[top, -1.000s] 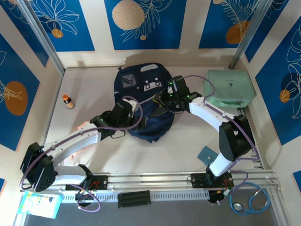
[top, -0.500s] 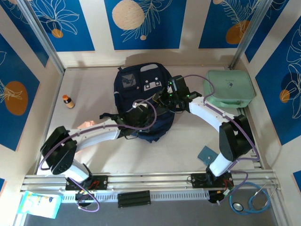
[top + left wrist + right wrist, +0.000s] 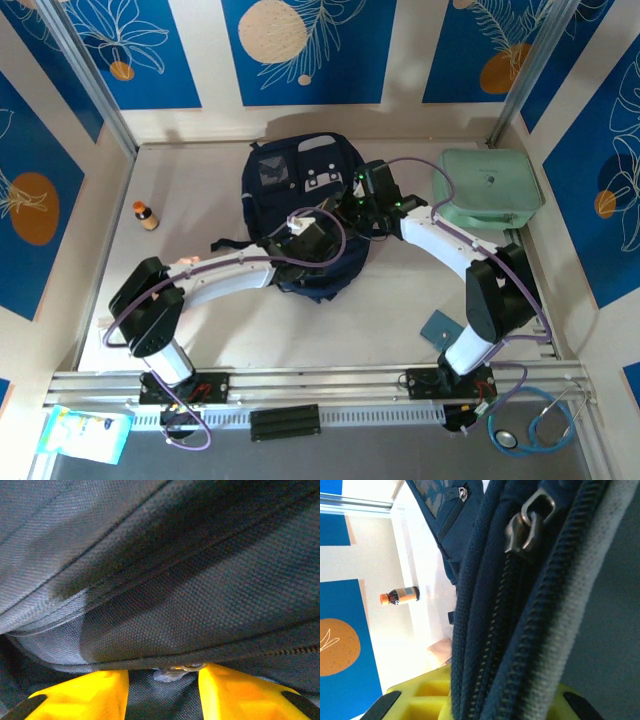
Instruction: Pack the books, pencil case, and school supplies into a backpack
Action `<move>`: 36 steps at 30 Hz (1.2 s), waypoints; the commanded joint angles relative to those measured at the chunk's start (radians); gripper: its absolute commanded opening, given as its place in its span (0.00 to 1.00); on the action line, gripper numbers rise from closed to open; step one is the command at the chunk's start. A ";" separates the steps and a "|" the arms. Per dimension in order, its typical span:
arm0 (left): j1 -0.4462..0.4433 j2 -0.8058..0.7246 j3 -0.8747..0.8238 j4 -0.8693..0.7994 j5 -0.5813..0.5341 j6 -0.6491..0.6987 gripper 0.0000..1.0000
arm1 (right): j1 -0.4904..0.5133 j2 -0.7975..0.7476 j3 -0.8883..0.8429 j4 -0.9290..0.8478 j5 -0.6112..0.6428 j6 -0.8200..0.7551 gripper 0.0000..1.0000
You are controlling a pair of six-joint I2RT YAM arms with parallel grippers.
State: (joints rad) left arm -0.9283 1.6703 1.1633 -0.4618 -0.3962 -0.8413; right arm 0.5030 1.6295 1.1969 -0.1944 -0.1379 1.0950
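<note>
Teal and square, the booklet point(image 3: 438, 328) lies flat near the worktop's near edge, toward the right corner. Farther in, the left fingers point(image 3: 308, 236) press against the near side of the backpack point(image 3: 275, 195). They stand partly apart with a small metal tab between them; I cannot tell whether they pinch it. The backpack, navy fabric with pale grey patches on its front pocket, lies mid-worktop toward the far edge. The right fingers point(image 3: 352, 208) clamp narrowly on its zipped rim. A second ago the left arm reached less far across; the right arm has not moved.
</note>
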 commanded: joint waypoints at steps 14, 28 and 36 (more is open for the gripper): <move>0.002 -0.023 0.037 -0.087 -0.166 0.010 0.19 | 0.043 0.022 0.042 0.038 -0.118 -0.044 0.16; 0.005 -0.067 -0.032 0.058 0.037 0.095 0.10 | 0.037 0.035 0.042 0.033 -0.115 -0.037 0.16; 0.023 -0.044 -0.034 0.048 0.010 0.069 0.17 | 0.034 0.038 0.043 0.039 -0.124 -0.036 0.16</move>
State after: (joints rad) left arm -0.9184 1.6348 1.1320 -0.4442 -0.3920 -0.7769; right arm 0.5224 1.6608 1.2007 -0.1722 -0.1577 1.0809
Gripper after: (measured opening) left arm 0.162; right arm 0.178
